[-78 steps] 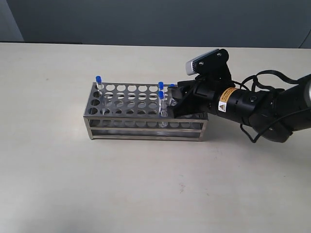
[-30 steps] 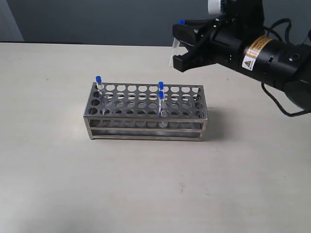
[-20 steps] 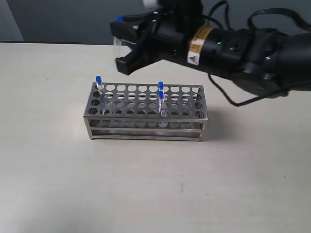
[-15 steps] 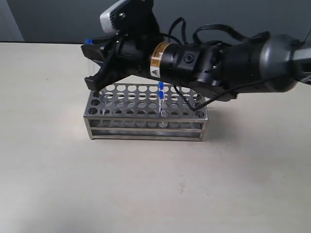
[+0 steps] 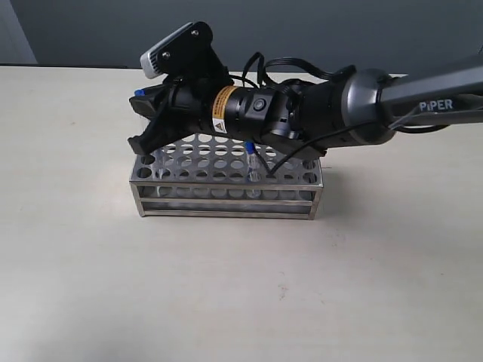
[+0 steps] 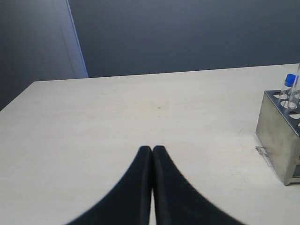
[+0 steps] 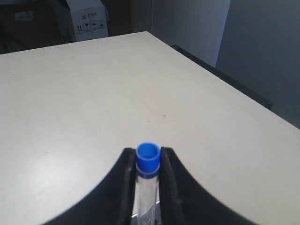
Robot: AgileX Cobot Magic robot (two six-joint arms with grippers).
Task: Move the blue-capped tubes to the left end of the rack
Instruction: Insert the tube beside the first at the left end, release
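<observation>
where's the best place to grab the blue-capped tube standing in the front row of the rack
Probably the clear stretch just under its blue cap, pinched from the side with the gripper nearly level. The tube stands upright in its hole, and the rack cages everything lower with its top plate and frame.

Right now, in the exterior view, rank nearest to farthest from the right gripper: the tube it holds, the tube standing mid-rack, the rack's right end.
1. Held blue-capped tube, in the right gripper, at the left.
2. Standing blue-capped tube, in a middle hole.
3. Right end of the rack, far side from the gripper.
</observation>
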